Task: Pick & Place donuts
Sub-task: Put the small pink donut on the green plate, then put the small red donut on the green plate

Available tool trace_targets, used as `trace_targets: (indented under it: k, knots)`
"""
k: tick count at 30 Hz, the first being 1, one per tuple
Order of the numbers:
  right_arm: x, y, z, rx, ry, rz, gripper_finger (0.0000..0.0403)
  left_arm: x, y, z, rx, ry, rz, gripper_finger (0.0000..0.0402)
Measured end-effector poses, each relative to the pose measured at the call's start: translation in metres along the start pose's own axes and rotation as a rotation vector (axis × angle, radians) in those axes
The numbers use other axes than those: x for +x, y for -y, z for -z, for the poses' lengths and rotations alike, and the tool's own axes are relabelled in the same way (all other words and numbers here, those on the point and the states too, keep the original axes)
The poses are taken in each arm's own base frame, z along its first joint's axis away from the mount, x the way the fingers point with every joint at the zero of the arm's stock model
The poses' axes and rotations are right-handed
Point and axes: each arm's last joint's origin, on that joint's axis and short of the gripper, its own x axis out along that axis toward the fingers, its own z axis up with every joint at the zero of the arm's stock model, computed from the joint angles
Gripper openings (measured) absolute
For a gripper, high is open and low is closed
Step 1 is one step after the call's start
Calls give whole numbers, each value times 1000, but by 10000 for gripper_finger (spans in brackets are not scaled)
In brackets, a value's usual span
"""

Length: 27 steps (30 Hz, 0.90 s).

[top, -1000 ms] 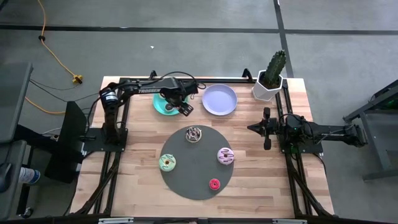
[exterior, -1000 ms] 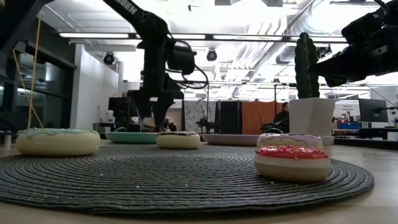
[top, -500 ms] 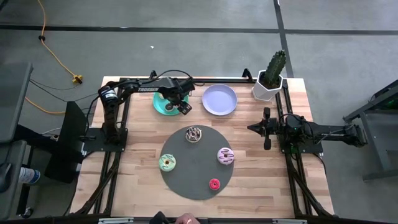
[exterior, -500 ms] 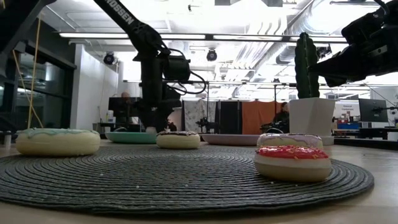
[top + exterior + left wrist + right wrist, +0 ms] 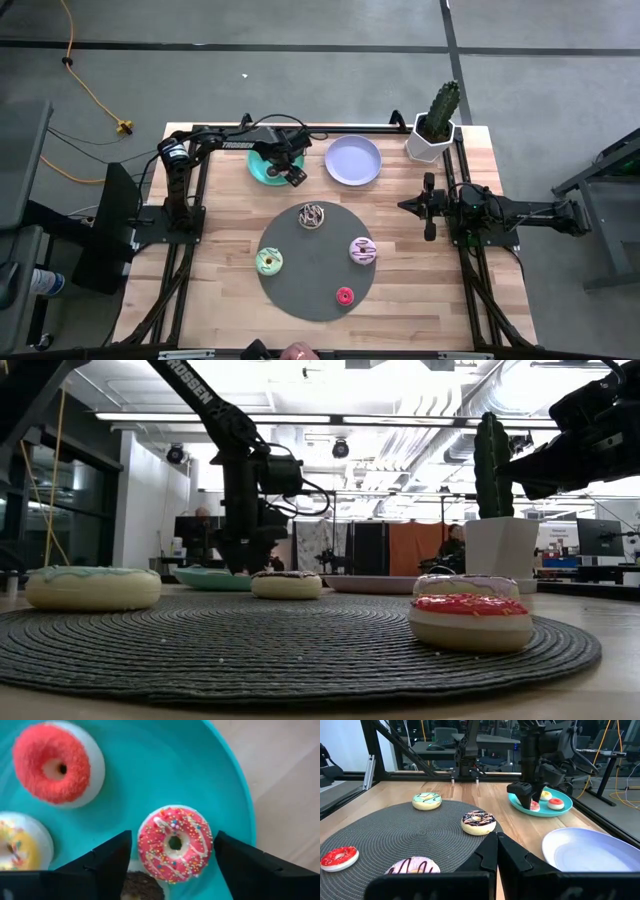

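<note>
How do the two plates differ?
The teal plate holds small donuts; the lilac plate is bare. The left gripper stands open over the teal plate, astride a pink donut; nothing is over the lilac one. Both are round and sit beside each other.

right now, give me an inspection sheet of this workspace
surface: wooden table with a dark grey mat.
job's things: four donuts on the mat: green-iced, chocolate-sprinkled, pink-striped, small red; on the teal plate, a pink sprinkled donut, a red one, a yellow one, a brown one.
clutter: empty lilac plate, potted cactus.
grippers: left gripper low over the teal plate, jaws open either side of the pink sprinkled donut; right gripper shut, parked at the right edge.
cables: yellow cord on the floor.
surroundings: room with desks behind.
</note>
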Motion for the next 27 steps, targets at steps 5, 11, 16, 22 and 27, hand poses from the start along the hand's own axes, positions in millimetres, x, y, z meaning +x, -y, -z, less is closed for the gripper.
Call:
trace_targets:
  k: [5,11,16,22,27]
  knots:
    - [0,0,0,0,0,0,0,0,0,0,12,6,-5,315]
    - [0,0,0,0,0,0,0,-1,0,-2,39,17,-17,344]
    - [0,0,0,0,0,0,0,-11,-2,-5,68,56,-41,352]
    - [0,0,0,0,1,0,0,-29,-7,-7,107,119,-62,352]
    - [0,0,0,0,0,0,0,-50,-9,-8,135,201,-73,352]
